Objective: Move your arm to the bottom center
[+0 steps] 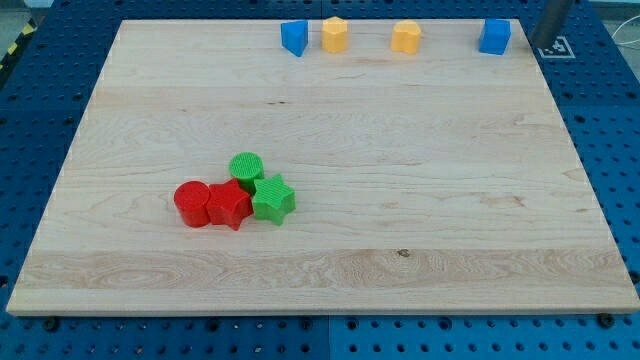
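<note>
Red star block (229,206) nearest; my tip (541,47) beside blue cube (494,36); no claw, no writing.

A pale wooden board (330,130) with fine grain running across it fills most of the view, lit evenly and softly, with only faint shadows. It lies on a blue metal table (40,110) pierced by regular rows of small dark holes, which shows along the view's left, right and bottom edges. At the view's top left corner a strip of yellow and black hazard tape (12,45) crosses the surface, and at the top right a small white marker with black squares (553,46) sits just off the board's corner.
</note>
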Robot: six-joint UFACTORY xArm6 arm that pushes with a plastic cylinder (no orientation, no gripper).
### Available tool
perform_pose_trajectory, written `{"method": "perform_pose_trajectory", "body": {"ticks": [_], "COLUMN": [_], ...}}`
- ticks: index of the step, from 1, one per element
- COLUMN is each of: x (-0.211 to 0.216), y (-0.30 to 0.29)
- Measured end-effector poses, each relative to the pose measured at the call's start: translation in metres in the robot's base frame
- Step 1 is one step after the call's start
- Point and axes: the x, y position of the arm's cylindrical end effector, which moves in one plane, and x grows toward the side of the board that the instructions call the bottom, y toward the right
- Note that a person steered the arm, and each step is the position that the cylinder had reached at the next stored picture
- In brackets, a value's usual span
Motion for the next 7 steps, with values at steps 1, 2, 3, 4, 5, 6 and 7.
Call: {"method": "perform_pose_trajectory", "body": {"ticks": [1,2,3,4,5,6,7], "x": [0.043,0.088,0.129,0.165,0.186,0.193,0.194], "y": [-0.001,-0.017,-0.039,-0.059,-0.064,-0.064,-0.064]}}
